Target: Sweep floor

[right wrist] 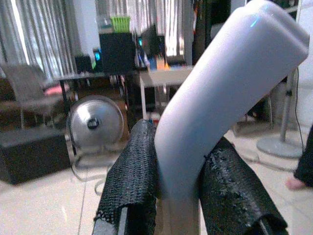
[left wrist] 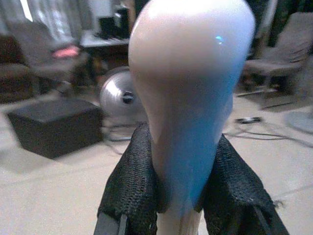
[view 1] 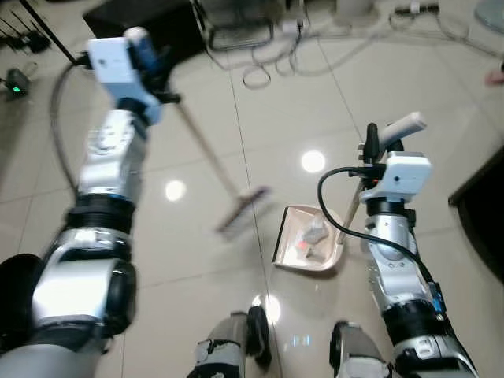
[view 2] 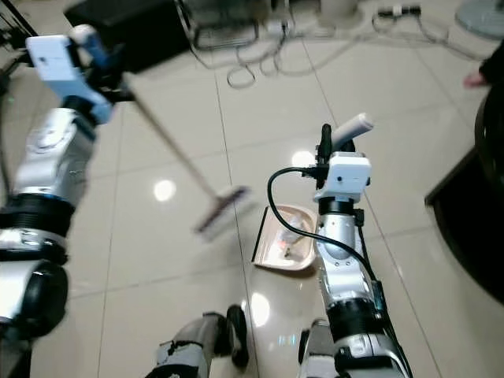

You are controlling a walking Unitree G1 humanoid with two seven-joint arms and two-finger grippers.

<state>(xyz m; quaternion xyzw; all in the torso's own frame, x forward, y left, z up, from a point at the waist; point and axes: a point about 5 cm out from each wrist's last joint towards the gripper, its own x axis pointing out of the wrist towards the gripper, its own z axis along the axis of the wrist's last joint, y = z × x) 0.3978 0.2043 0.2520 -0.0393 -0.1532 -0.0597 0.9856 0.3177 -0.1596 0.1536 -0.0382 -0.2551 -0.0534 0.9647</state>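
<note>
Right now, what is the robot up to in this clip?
It is sweeping a tiled floor. The left gripper is shut on the broom handle, with the broom head near the dustpan. The right gripper is shut on the dustpan's upright handle. The dustpan rests on the floor, with some debris already in it.

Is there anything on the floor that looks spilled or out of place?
Nothing spilled: the debris lies inside the dustpan. Loose cables sprawl across the floor ahead of the broom head.
</note>
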